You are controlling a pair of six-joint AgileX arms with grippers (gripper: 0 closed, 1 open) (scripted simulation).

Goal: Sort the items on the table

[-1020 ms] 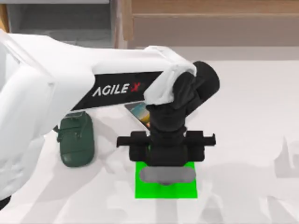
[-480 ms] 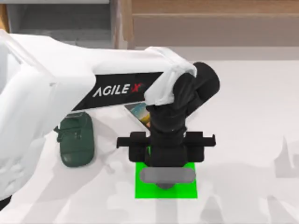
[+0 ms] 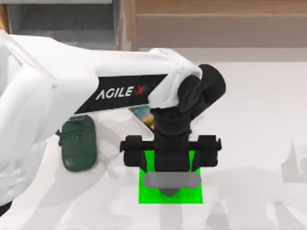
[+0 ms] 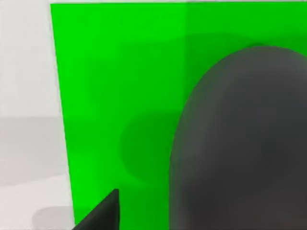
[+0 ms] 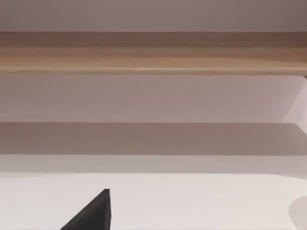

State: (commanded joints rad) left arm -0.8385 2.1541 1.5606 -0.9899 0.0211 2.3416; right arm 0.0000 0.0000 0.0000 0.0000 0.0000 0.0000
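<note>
Dark grey mouse [image 3: 171,181] rests on the bright green square [image 3: 170,194], directly beneath the left tool [image 3: 171,158]; finger gap: cannot tell. Smartphone [image 3: 143,116] lies behind the tool on the white worktop [image 3: 254,120], seemingly unsorted.

Dark grey mouse [image 3: 171,180] on bright green square [image 3: 192,195], white table [image 3: 259,124].

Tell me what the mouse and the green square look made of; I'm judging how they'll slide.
Mouse: looks like matt dark grey plastic, smoothly rounded with no glare. Green square: a thin, flat, uniformly bright sheet, perhaps a mat or card; its look leaves that open. The left gripper is above both.
</note>
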